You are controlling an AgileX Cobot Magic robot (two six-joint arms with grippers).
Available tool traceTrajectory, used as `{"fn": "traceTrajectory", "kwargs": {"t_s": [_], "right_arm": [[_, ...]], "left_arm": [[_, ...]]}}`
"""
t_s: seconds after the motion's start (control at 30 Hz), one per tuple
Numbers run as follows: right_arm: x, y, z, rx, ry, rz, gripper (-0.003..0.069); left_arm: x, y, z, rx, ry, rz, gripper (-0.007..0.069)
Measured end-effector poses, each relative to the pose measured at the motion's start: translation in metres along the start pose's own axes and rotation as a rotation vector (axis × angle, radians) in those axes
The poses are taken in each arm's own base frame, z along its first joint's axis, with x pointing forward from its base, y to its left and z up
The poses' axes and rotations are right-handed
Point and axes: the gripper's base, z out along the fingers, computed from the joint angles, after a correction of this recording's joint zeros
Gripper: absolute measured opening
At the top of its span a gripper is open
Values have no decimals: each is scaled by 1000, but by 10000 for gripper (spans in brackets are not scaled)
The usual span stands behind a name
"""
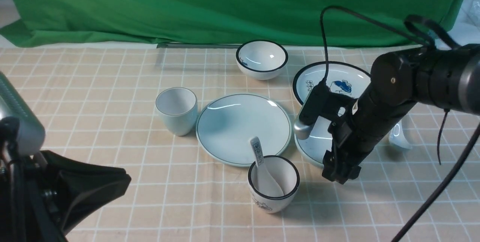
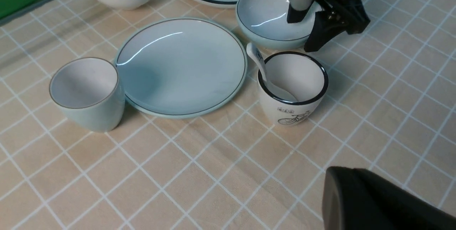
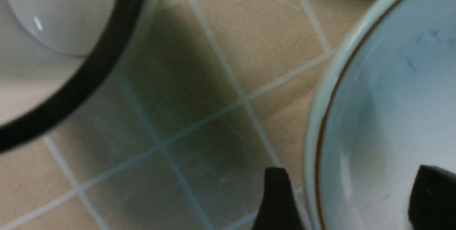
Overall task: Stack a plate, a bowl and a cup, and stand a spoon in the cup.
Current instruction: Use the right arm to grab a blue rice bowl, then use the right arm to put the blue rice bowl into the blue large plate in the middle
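Observation:
The pale blue-green plate [image 1: 243,127] lies mid-table, also in the left wrist view [image 2: 181,66]. The pale cup [image 1: 176,111] stands upright just left of it [image 2: 85,93]. The pale bowl [image 1: 313,146] sits right of the plate, mostly hidden behind my right arm, and is clearer in the wrist views [image 2: 263,16] [image 3: 392,80]. My right gripper [image 1: 339,172] [image 3: 354,201] is open, straddling the bowl's near rim with one finger inside and one outside. The plain white spoon [image 1: 399,139] lies right of the arm. My left gripper [image 1: 125,178] [image 2: 352,176] is shut and empty at the near left.
A black-rimmed white cup [image 1: 273,184] holding a blue-marked spoon [image 1: 257,150] stands in front of the plate, close to my right gripper. A black-rimmed white bowl [image 1: 261,59] and a cartoon-printed plate [image 1: 337,79] sit at the back. A green cloth hangs behind.

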Motion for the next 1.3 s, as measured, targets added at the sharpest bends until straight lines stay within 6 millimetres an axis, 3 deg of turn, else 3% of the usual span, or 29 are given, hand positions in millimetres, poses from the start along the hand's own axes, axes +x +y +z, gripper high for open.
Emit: {"fn": "traceTrajectory", "kwargs": {"t_s": [0.2,0.23,0.3,0.43,0.63,0.73,0.8,0.9,1.13,1.3], "right_arm": [[-3,-2,11,4,-6,-1,311],[-6,-2,8,12,-18,-5,240],[-7,-3,3,20,-28,-5,178],[-18,-2,-16,44,-46,34,97],[-79,23,-73,86,-211,29,90],[-105,29,-84,103,-284,-5,90],[-120,29,-80,103,-302,-10,90],[-137,21,-52,86,-277,17,90],[-143,21,-7,21,-153,20,90],[-146,27,0,15,-143,3,90]], "left_arm": [[0,0,0,1,2,-4,7],[0,0,0,1,3,-4,7],[0,0,0,2,3,-4,7],[1,0,0,3,5,-4,7],[0,0,0,-4,-7,-4,7],[-1,1,0,-9,-16,-4,7],[-1,1,0,-11,-18,-4,7],[-1,1,0,-11,-17,-3,7],[-2,1,0,-14,-22,-2,7],[-3,2,0,-22,-35,-2,7]]}}
